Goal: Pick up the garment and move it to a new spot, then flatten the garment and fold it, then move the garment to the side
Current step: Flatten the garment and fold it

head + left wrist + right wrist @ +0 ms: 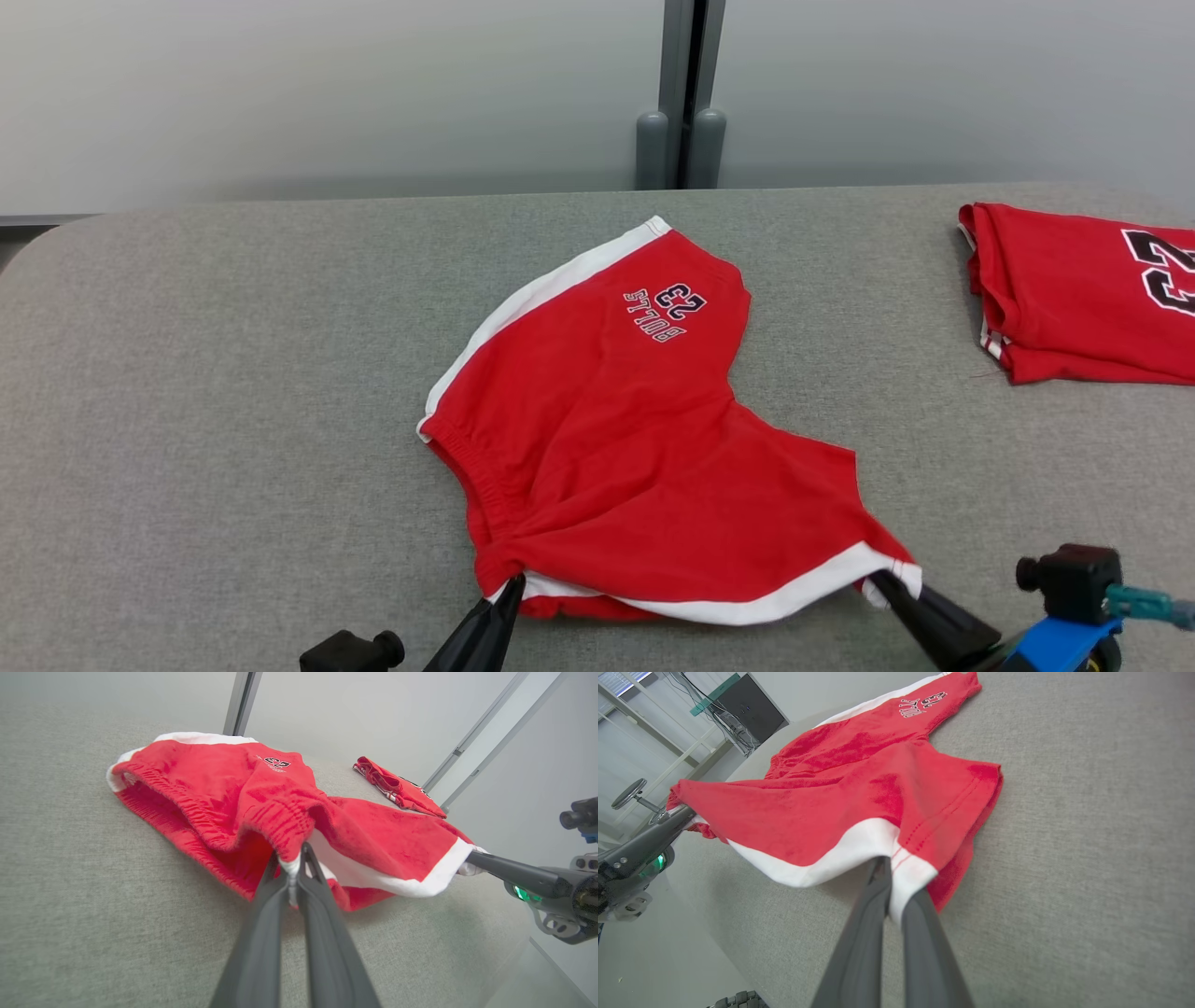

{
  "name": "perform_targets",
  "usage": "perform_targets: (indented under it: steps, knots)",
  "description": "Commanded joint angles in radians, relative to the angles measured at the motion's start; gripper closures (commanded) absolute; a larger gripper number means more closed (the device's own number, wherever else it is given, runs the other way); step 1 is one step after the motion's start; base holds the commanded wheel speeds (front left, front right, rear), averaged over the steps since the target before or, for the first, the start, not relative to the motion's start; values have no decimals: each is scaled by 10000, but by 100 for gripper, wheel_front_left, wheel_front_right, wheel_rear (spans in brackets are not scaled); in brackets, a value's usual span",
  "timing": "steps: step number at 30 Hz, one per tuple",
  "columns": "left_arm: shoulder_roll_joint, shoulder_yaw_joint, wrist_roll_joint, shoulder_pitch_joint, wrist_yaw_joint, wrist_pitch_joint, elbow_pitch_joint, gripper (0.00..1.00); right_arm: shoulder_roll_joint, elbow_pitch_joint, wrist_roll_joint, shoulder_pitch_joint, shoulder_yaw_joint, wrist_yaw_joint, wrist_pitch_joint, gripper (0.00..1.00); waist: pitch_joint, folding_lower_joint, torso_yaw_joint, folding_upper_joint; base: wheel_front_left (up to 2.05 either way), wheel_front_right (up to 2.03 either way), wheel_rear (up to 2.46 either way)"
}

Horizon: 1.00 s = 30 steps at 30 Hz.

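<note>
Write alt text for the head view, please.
White-trimmed red shorts lie on a grey table, their near edge pinched by the left end effector and right end effector. A folded red jersey lies at far right.

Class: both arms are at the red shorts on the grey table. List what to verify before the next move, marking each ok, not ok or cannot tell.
1. Left tool shut on the shorts' bunched corner: ok.
2. Right tool shut on the white-trimmed leg corner: ok.
3. Shorts flat on the table: not ok, near edge lifted and bunched.
4. Folded jersey lying apart from the shorts: ok.
5. Both layers caught in each grip: cannot tell.
</note>
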Motion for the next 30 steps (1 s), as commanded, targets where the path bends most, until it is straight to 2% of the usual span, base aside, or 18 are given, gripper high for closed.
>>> perform_targets:
  steps: [1,8,16,23,30]
  knots:
    - [-47,5,41,-86,-6,-45,-39,100,-5,-43,14,150,-223,5,30,100,25,0,49,2,0,0,0]
    - [-606,318,53,-452,-7,-45,-117,100,-66,-331,23,-347,-1106,5,444,100,274,0,376,2,0,0,0]
    - [-1167,753,106,-1565,-8,-45,-26,100,-287,-239,-235,-1834,-1658,5,1388,100,1042,0,905,2,0,0,0]
    - [-1594,1203,200,-2903,-8,-45,443,100,-123,481,-402,-4061,-1531,5,2318,100,2087,0,1374,2,0,0,0]
    - [-1974,1471,191,-4370,-8,-45,1093,100,-82,1447,-367,-6416,-843,5,3241,100,3062,0,1892,2,0,0,0]
